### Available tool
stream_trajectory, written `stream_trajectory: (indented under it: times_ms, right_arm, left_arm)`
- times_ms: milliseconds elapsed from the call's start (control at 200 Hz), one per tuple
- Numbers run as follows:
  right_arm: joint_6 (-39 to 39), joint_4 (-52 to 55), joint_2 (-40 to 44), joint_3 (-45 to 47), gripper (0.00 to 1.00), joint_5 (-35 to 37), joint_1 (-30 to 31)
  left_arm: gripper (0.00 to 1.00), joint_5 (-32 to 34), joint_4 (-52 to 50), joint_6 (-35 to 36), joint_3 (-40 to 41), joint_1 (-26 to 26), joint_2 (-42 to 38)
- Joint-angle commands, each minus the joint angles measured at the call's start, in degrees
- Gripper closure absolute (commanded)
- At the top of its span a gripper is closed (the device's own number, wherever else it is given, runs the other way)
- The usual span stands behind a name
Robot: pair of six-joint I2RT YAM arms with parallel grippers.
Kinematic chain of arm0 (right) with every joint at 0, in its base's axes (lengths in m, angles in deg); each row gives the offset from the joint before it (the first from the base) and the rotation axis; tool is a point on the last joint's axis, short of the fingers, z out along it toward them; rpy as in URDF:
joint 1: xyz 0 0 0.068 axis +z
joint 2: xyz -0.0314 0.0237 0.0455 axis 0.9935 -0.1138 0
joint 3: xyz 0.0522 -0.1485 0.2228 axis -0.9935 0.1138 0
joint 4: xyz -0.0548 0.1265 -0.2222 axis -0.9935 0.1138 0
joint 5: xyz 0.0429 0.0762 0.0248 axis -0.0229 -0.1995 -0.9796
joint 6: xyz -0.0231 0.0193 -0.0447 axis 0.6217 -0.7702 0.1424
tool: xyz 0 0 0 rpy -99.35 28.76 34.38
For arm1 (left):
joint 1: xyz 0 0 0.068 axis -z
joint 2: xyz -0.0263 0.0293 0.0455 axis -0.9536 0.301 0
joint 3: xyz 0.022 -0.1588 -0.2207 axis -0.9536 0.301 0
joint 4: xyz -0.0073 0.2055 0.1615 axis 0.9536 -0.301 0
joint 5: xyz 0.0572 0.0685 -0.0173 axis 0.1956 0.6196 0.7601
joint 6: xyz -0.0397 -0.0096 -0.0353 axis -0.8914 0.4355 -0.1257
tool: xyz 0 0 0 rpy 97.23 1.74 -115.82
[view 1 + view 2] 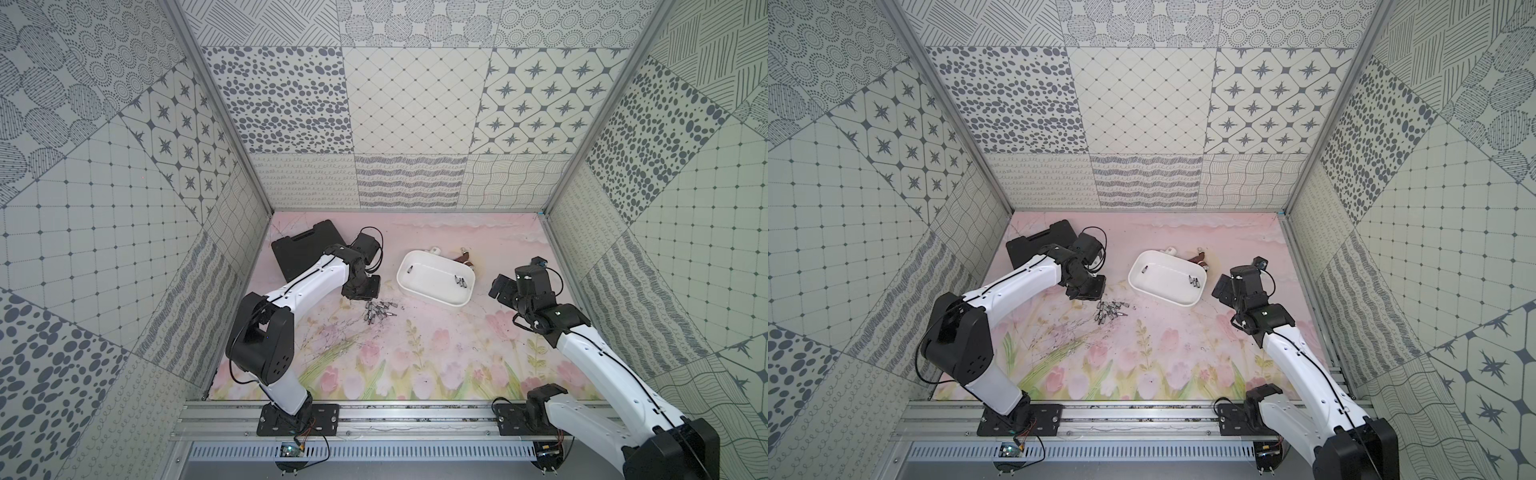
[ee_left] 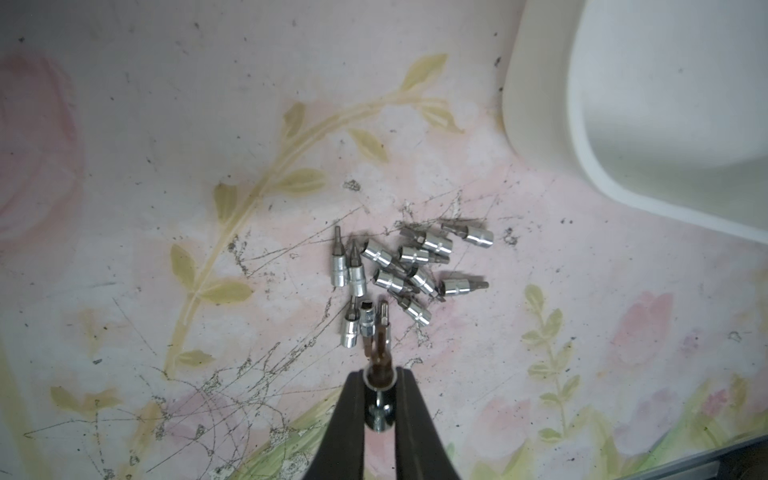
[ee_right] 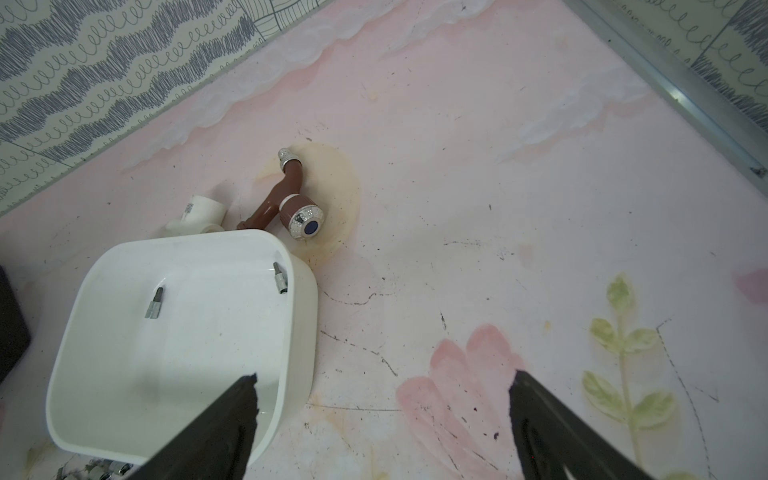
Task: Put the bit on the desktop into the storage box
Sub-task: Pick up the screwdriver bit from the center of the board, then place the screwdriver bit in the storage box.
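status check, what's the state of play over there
Left gripper shut on one bit, at the pile. Right gripper open, beside the box. Few bits already in box. Nothing between pile and box.

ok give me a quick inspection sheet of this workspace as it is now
surface: desktop, pink tulip print, dark scratches
job's things: loose bits piled on it; stored bits in storage box
clutter: black tool case, brown tap, white pipe fitting
pincers: left pincer shut on held bit; right pincer open, empty
cables: black cable loops at left wrist
surroundings: patterned walls, front rail
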Motion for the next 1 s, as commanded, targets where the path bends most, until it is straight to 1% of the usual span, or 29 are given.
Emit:
stream_trajectory:
  times_ms: [0, 200, 400, 595, 705, 850, 935, 996]
  right_arm:
    - [-0.1, -2.1, -0.2, 0.1, 0.03, -0.4, -0.3]
    - [0.0, -2.1, 1.0, 0.6, 0.03, -0.4, -0.3]
    - [-0.1, -2.1, 2.1, 1.1, 0.03, -0.3, -0.3]
    - [-0.2, -2.1, 3.7, 1.0, 0.03, -0.6, -0.3]
    - [-0.2, -2.0, 5.0, 1.2, 0.03, -0.2, -0.3]
    - [-0.2, -1.9, 6.5, 1.9, 0.03, 0.5, -0.3]
    - [-0.2, -1.9, 7.2, 2.2, 0.03, 0.5, -0.3]
    - [-0.2, -1.8, 7.7, 2.4, 0.03, 0.6, -0.3]
  left_arm:
    - [0.91, 0.6, -4.8, -0.5, -6.1, 3.4, 1.3]
    - [0.91, -0.4, -5.4, -0.1, -14.2, 6.5, 6.5]
    - [0.92, -0.3, -6.0, 1.1, -24.2, 9.0, 13.4]
    - [0.92, -1.2, -6.2, 2.0, -32.6, 9.9, 20.8]
    - [0.93, -2.1, -6.6, 2.2, -36.4, 10.0, 24.7]
    - [0.94, -3.0, -5.1, 2.2, -39.2, 10.4, 29.3]
    - [0.94, -2.0, -4.4, 2.2, -40.5, 10.5, 31.8]
    - [0.95, -0.2, -3.9, 2.2, -41.4, 10.5, 33.4]
